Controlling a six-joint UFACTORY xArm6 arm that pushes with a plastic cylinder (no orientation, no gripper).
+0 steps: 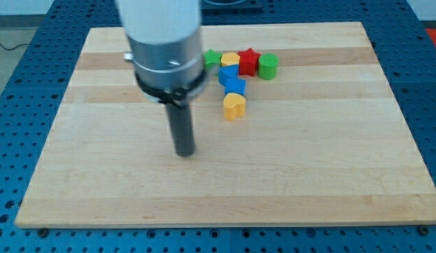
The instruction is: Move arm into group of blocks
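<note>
A tight group of blocks sits near the view's top, right of centre. It holds a green star (213, 57), a yellow hexagon (230, 60), a red star (248, 61) and a green cylinder (267, 66) in a row. Below them lie two blue blocks, an upper one (228, 74) and a lower one (234, 86), then a yellow heart (234, 105). My tip (185, 152) rests on the board to the lower left of the group, about 70 px left of and below the yellow heart, touching no block.
The wooden board (98, 176) lies on a blue perforated table (14, 84). The arm's wide grey body (165, 42) rises above the rod and hides part of the board's top left, next to the green star.
</note>
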